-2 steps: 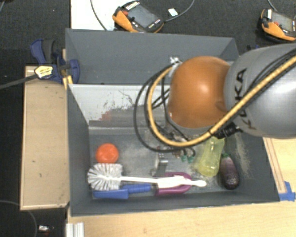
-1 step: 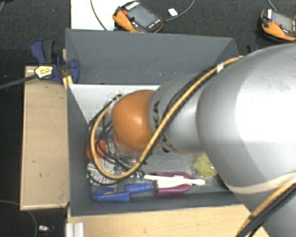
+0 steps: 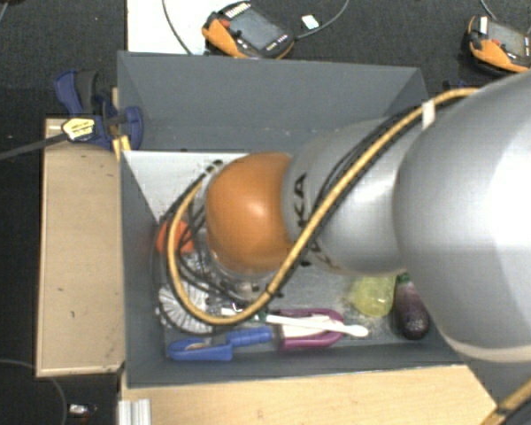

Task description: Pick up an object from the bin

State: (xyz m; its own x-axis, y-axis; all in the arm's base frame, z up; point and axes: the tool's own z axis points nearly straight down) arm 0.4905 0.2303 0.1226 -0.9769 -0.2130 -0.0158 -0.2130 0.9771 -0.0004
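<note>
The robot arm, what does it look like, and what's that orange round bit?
The arm is fat, round and shiny silver-grey. Its end wears a smooth orange cover shaped like a dome. A yellow-and-black cable runs along the arm, held by a white band, and loops under the cover. Black letters are printed on the silver beside it.

Bright light, sheen on the arm (image 3: 460, 193) (shade beneath)

Blue-handled tool (image 3: 211, 348): 6 o'clock, lying flat.
Purple-and-white tool (image 3: 317, 328): flat, at its 3 o'clock.
Dark purple aubergine (image 3: 411, 312): 4 o'clock, beside yellow-green lump (image 3: 372, 297).
</note>
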